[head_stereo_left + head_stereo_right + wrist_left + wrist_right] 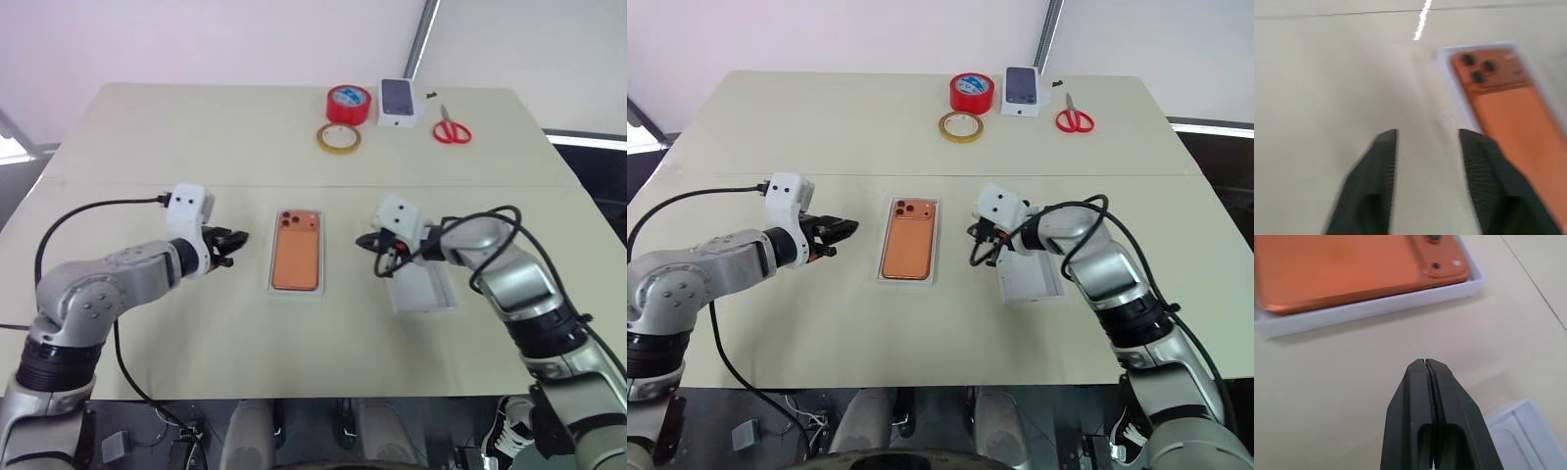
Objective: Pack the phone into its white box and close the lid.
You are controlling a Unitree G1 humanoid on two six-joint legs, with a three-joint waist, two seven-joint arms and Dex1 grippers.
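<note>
The orange phone (297,257) lies lens side up inside the shallow white box (297,292) at the middle of the table. My left gripper (233,245) hovers just left of the box, pointing toward it, open with nothing between its fingers (1383,156). In the left wrist view the phone (1513,103) lies off to one side of that gripper. To the right of the box my right gripper (380,266) is shut and empty, its tip (1425,364) close above the table. The lid (423,289) lies hollow face up beside it, partly under the right wrist.
At the table's far edge stand a red tape roll (349,103), a yellowish tape ring (338,138), a small white box printed with a dark phone (399,101) and red scissors (451,129). Black cables loop off both wrists.
</note>
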